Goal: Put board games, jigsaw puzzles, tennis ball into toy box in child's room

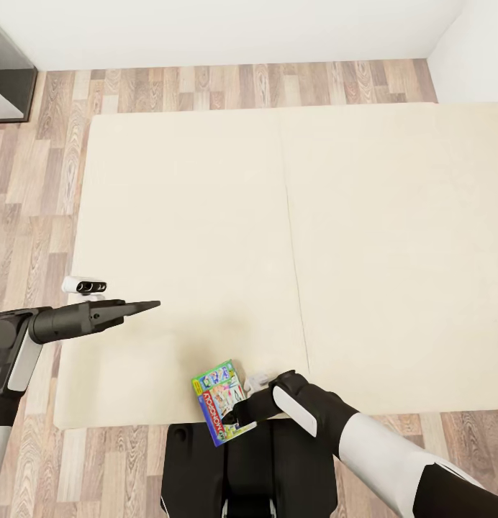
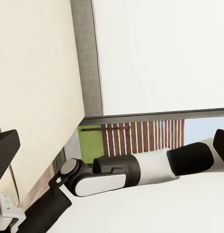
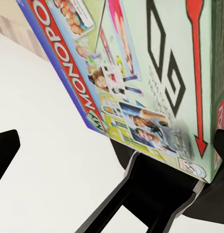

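At the open right tool (image 1: 242,416), the Monopoly box (image 1: 222,400) overhangs the bed's (image 1: 170,216) near edge.

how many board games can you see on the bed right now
1. The Monopoly box lies at the near edge of the bed, with the right gripper at it. No second game shows on the mattress.

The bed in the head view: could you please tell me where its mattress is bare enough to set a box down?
Nearly all the beige mattress is bare: both halves beside its centre seam, up to the far wood floor. Only the near edge is crowded, where the right gripper meets the Monopoly box; the left gripper hangs over the near-left part.
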Controlling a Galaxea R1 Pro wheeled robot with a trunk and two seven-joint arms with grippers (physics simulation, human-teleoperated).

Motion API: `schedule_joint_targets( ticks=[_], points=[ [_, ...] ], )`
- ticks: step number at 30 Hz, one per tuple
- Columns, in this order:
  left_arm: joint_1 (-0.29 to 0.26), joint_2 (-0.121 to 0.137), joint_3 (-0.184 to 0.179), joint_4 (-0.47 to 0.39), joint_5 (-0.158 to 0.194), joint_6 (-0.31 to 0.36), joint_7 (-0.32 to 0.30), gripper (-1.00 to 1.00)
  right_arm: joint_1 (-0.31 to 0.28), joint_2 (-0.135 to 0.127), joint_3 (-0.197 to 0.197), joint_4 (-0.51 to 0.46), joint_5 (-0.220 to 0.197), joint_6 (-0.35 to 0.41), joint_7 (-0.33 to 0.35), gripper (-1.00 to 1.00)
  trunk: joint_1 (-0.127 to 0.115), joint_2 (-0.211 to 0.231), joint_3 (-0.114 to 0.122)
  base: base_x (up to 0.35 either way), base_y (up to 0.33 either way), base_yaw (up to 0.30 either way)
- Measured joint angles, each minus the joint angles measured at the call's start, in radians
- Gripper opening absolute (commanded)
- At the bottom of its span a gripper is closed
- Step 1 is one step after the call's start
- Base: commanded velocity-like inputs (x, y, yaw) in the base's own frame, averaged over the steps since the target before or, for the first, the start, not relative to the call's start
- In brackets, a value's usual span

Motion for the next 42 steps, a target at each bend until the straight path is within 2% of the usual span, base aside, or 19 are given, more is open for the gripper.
schedule_joint_targets(
  ticks=[42],
  points=[
    [0.000,0.000,0.000,0.000,0.000,0.000,0.000,1.00,0.000,-0.006,0.000,0.000,0.000,-0.002,0.000,1.00,0.000,0.000,0.000,0.000,0.000,0.000]
  ],
)
